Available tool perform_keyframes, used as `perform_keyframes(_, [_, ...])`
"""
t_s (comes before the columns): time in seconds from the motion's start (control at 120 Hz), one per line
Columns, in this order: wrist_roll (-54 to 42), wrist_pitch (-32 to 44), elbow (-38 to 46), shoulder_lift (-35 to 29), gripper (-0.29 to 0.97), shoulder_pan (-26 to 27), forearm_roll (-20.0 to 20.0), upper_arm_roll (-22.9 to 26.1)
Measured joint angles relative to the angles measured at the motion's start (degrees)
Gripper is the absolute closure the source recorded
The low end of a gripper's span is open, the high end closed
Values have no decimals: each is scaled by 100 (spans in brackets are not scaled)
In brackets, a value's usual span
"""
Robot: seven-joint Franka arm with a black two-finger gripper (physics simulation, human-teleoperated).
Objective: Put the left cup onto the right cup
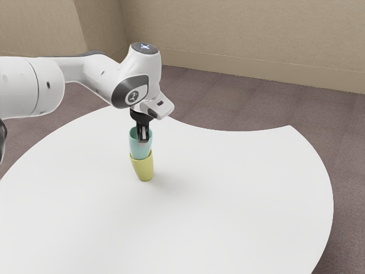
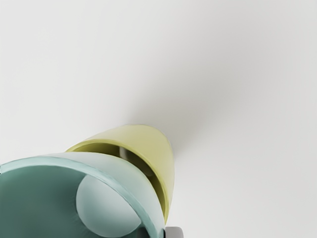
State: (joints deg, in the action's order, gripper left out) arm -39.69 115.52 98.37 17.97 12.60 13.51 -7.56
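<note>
Claw (image 1: pixel 143 135) closed on the rim of the teal cup (image 1: pixel 139 147), that is how it looks from the side. The teal cup sits inside the yellow cup (image 1: pixel 142 168) on the white surface (image 1: pixel 228 200), and the yellow cup leans, out of line with the teal cup. I think the job now is to let go gently. I should open the claw slowly and lift straight up, so I do not bump the rim and tip the stack. The yellow cup holds the teal cup, and the teal cup has nothing in it, just its pale round bottom
</note>
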Motion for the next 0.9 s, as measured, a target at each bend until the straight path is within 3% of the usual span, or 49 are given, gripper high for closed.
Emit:
perform_keyframes(0.175, [-23,-13,0,-17,35,-8,-21,0])
perform_keyframes(0.333, [-39,-22,0,-57,17,-11,-62,0])
perform_keyframes(0.558, [-55,-51,5,-147,6,-39,-127,0])
perform_keyframes(0.9, [-113,-410,69,-775,1,-161,-408,-9])
